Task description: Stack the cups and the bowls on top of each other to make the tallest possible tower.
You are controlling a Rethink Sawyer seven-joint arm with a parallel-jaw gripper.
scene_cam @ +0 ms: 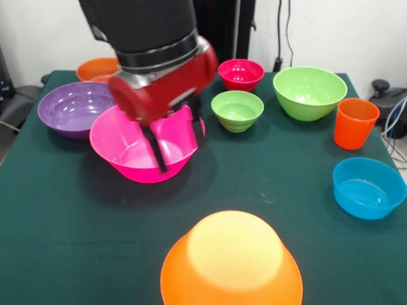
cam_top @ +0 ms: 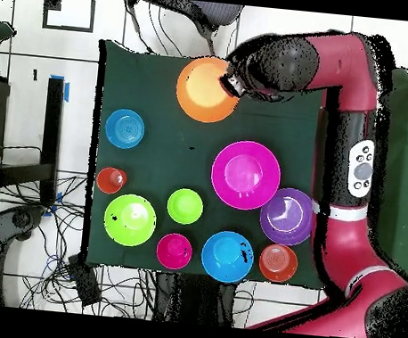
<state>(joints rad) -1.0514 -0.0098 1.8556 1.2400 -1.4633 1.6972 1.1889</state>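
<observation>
the worktop (scene_cam: 70,216) lies bare between the pink bowl (scene_cam: 137,152) and the upturned orange bowl (scene_cam: 232,264); bowls crowd the far side.

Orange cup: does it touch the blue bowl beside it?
Apart. In the overhead view a strip of green table shows between the cup and the blue bowl; the front view shows the same gap.

Orange tumbler (scene_cam: 355,122) upright; large orange bowl (scene_cam: 231,262) upturned.
</observation>
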